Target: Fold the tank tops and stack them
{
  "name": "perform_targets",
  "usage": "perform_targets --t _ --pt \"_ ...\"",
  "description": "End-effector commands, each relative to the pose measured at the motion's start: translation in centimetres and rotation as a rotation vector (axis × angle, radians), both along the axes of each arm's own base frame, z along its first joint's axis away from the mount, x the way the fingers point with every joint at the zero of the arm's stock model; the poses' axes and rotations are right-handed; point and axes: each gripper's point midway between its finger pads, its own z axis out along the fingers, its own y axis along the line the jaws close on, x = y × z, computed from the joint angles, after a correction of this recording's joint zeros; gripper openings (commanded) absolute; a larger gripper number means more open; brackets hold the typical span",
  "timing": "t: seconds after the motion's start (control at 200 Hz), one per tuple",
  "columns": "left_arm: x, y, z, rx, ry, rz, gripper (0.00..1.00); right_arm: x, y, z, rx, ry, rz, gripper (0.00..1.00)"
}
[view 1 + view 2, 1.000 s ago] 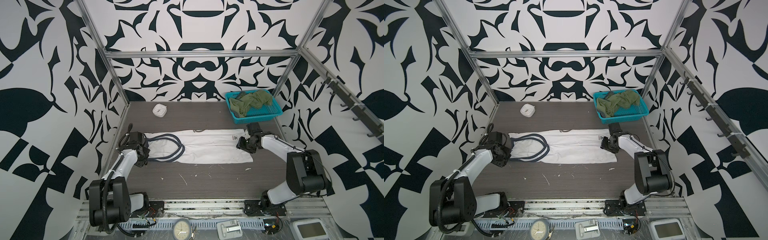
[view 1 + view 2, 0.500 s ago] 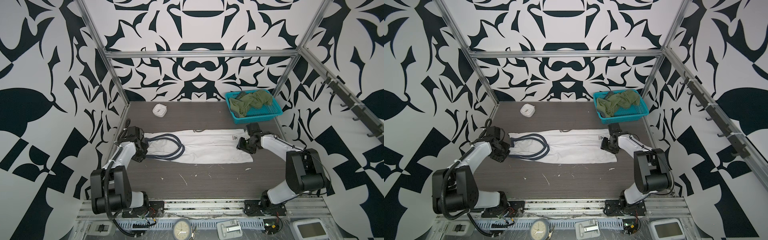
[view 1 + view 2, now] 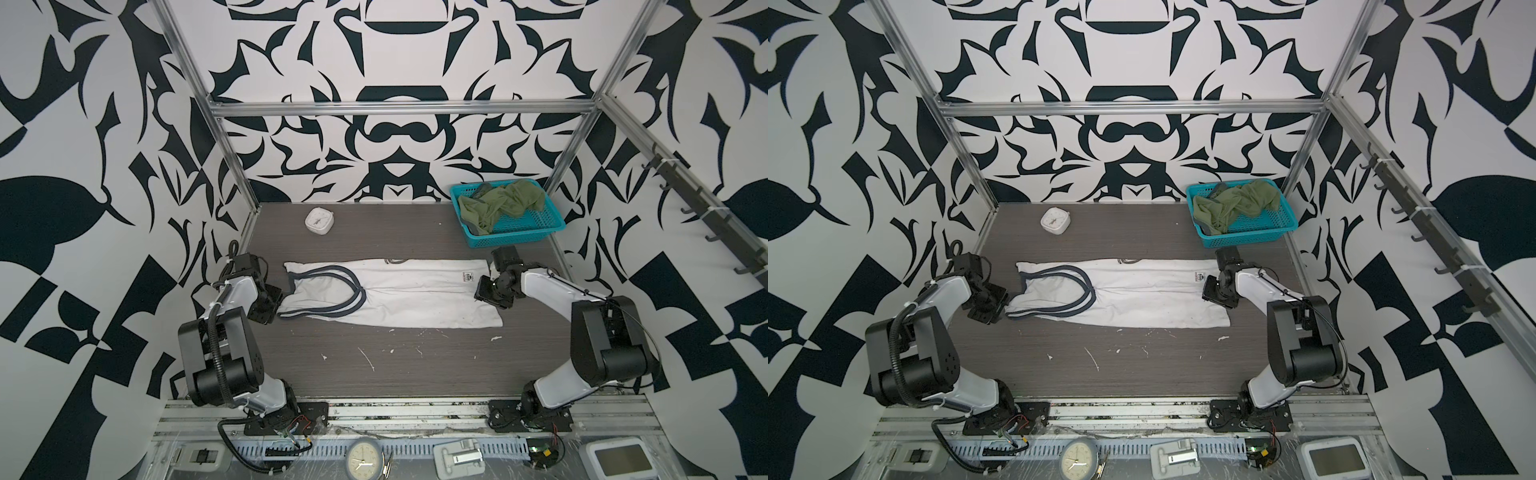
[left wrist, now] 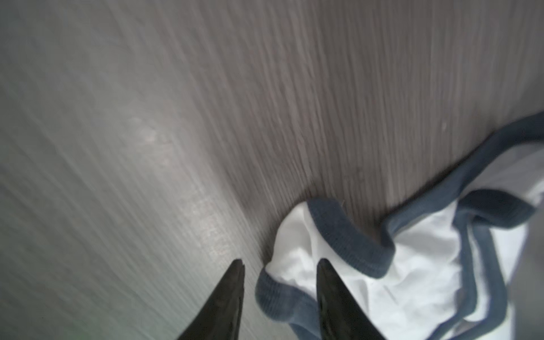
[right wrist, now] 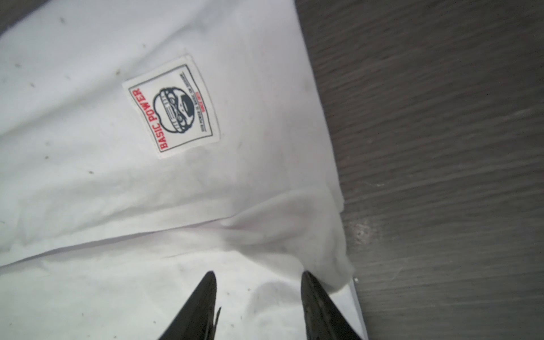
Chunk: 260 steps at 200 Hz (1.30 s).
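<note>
The basket (image 3: 515, 242) just beyond my right jaws holds the olive top (image 3: 500, 203), crumpled. The white top (image 3: 399, 301) lies stretched flat on the surface (image 3: 374, 374) between my two pairs of jaws. My left jaws stand parted, gripping nothing, with a navy-trimmed strap end (image 4: 347, 235) at their tips. My right jaws are parted too, over the hem corner near the label (image 5: 172, 107).

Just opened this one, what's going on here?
Two robot arms are working on the white tank top, which lies on the table folded into a long strip. The left gripper sits at the strap end with its jaws open. The right gripper is over the hem end, jaws also apart. The green tank top lies crumpled in the blue basket, not yet folded.
</note>
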Motion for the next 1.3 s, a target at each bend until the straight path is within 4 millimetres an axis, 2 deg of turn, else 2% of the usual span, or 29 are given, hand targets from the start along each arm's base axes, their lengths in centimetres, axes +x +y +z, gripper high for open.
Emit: perform_targets --t 0.0,0.085,0.14,0.17,0.26,0.37,0.635,0.75,0.935,1.17,1.295 --pt "-1.3 0.9 2.0 0.061 -0.031 0.009 0.65 0.5 -0.1 2.4 -0.028 -0.058 0.027 0.49" --pt "-1.7 0.3 3.0 0.076 -0.072 0.003 0.69 0.4 -0.4 3.5 -0.047 -0.093 0.02 0.48" --pt "-2.3 -1.0 2.9 0.066 -0.053 -0.025 0.69 0.3 -0.4 3.9 -0.049 -0.102 0.021 0.48" --pt "-2.5 -1.8 3.6 0.071 -0.071 -0.046 0.68 0.4 -0.4 4.0 -0.048 -0.104 0.022 0.48" --pt "-3.7 -3.8 2.7 0.069 -0.035 -0.086 0.69 0.3 -0.2 3.6 -0.047 -0.089 0.026 0.48" --pt "-4.8 -4.0 0.7 0.063 0.004 -0.075 0.69 0.3 -0.2 3.3 -0.047 -0.08 0.03 0.48" --pt "-1.5 -3.9 -0.6 0.036 -0.049 -0.093 0.71 0.2 1.0 2.8 0.01 -0.065 0.073 0.48" --pt "-0.7 -3.7 -1.3 0.025 -0.055 -0.075 0.71 0.2 1.1 2.7 0.012 -0.064 0.077 0.48" --pt "-0.5 -3.5 -2.4 0.008 -0.029 -0.057 0.48 0.1 1.3 2.6 0.023 -0.062 0.083 0.48" --pt "-0.2 -2.7 -2.1 0.03 0.007 -0.081 0.28 0.3 1.5 2.4 0.034 -0.059 0.086 0.47" --pt "-0.6 -3.4 -1.2 -0.027 0.003 -0.094 0.13 0.1 1.6 2.3 0.038 -0.048 0.09 0.47"
